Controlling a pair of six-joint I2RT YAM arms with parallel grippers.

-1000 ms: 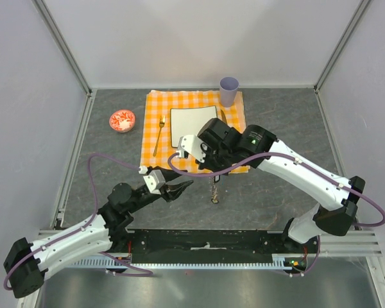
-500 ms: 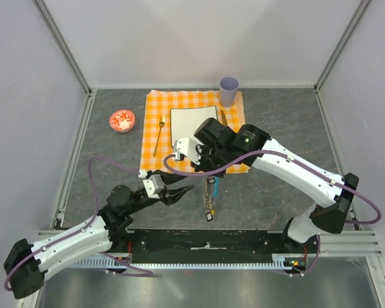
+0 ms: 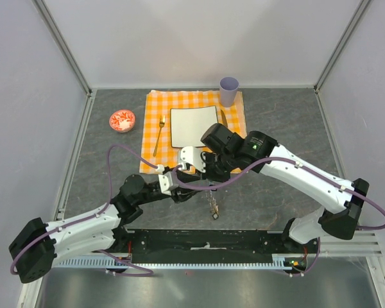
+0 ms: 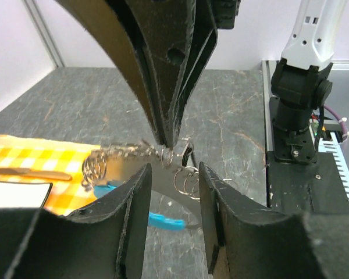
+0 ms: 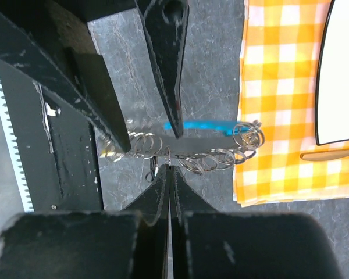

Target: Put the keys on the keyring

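My right gripper (image 3: 208, 174) is shut on a thin wire ring of the keyring (image 5: 168, 156) and holds it above the grey table. A chain of small silvery rings (image 4: 189, 180) and a turquoise tag (image 5: 203, 125) hang from that ring. The bunch dangles down to a small brass-tinted piece (image 3: 214, 216); I cannot tell whether it is one of the keys. My left gripper (image 4: 174, 170) is open just below the right fingertips. Its fingers (image 4: 136, 197) stand just short of the hanging rings without touching them.
An orange checked cloth (image 3: 151, 151) at the back holds a white plate (image 3: 194, 126), a gold fork (image 3: 160, 135) and a knife (image 3: 223, 117). A lilac cup (image 3: 229, 91) stands at its far corner. A red-and-white bowl (image 3: 122, 120) sits to the left.
My left arm has stretched to the right, bringing its open fingers up under the right gripper and close to the hanging rings. The right gripper stays shut on the keyring and has shifted only slightly.
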